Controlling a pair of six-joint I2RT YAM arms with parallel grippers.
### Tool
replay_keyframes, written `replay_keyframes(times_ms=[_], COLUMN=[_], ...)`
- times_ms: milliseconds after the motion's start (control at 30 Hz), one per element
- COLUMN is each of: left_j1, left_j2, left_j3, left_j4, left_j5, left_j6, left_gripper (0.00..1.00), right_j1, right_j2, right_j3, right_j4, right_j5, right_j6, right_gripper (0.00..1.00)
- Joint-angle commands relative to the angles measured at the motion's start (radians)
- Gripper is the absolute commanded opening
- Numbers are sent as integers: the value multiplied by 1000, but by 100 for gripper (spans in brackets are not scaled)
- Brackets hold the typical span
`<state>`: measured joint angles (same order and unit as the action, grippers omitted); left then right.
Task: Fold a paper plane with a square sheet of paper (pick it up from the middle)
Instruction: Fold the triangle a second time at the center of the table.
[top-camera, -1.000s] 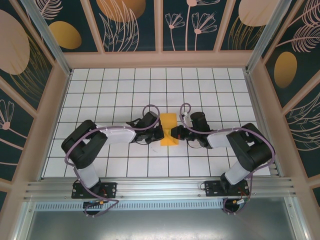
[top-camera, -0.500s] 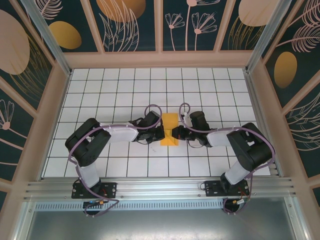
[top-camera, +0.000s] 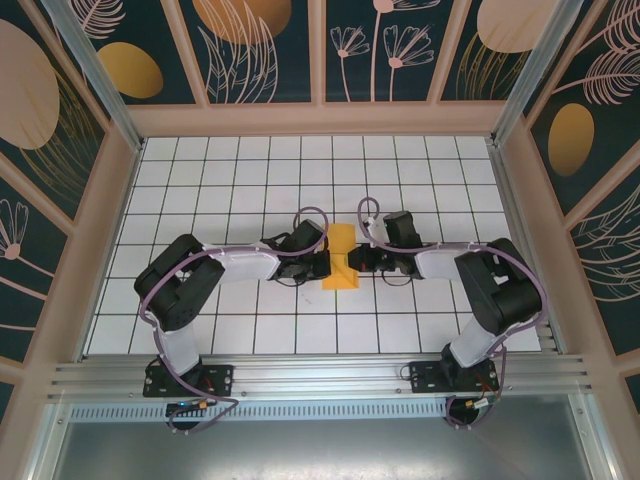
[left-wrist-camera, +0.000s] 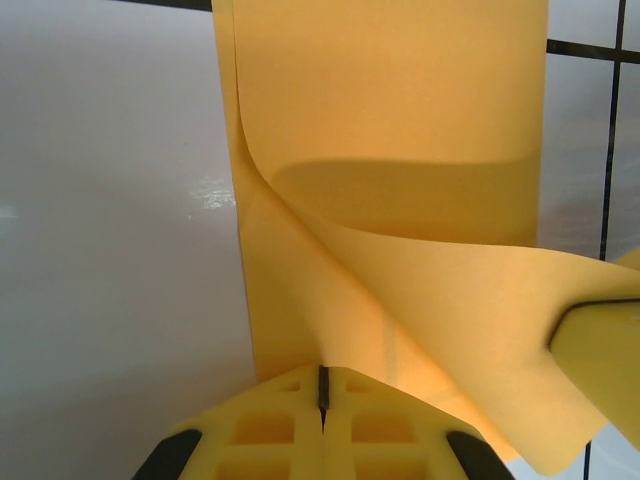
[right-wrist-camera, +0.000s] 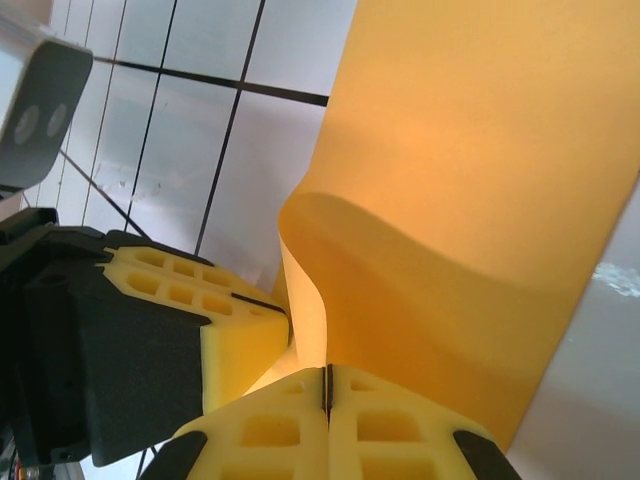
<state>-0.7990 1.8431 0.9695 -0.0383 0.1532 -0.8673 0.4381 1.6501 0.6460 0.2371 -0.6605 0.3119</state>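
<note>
The square sheet of paper (top-camera: 340, 240), plain orange-yellow, lies mid-table as a narrow strip pinched in at its waist. My left gripper (top-camera: 324, 263) is shut on its left edge and my right gripper (top-camera: 357, 261) on its right edge, facing each other. In the left wrist view the paper (left-wrist-camera: 400, 120) curls up from the tiles toward the right gripper, with a right fingertip (left-wrist-camera: 600, 335) beside it. In the right wrist view the paper (right-wrist-camera: 470, 150) bends into the right gripper (right-wrist-camera: 327, 385); the left fingers (right-wrist-camera: 210, 310) sit close by. The paper plane is out of view.
The white tiled table (top-camera: 200, 180) is boxed in by patterned walls (top-camera: 60, 150) on three sides, with metal posts at the back corners. An aluminium rail (top-camera: 320, 375) carries both arm bases along the near edge.
The right wrist has shifted slightly toward the back of the table and the left elbow has moved a little. Both grippers stay shut on the paper in the same spot.
</note>
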Motion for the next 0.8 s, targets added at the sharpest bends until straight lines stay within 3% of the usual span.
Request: replay_keyframes(times_ms=[0,200,500,633,767], left_j1=[-3,-3,-2,-2,-2], left_j2=[49,52,-65,-110,-124], left_j3=[-3,38,45,53,10], left_j4=[-89,-121,-112,-108,-42], left_j5=[-47,-87,-142,-120,-28], left_j6=[32,52,36,28,-8], left_gripper=[4,3,8,18,19], right_j1=[-20,-28,39,82,97], right_j2=[25,34,-57,-108,-133], right_j3=[40,37,-115,-170,-184], right_j4=[-55,-17,283,363,371], right_j5=[-85,-109,17,119,167], right_j6=[-87,-43,356,483,513], right_gripper=[6,5,1,1,1])
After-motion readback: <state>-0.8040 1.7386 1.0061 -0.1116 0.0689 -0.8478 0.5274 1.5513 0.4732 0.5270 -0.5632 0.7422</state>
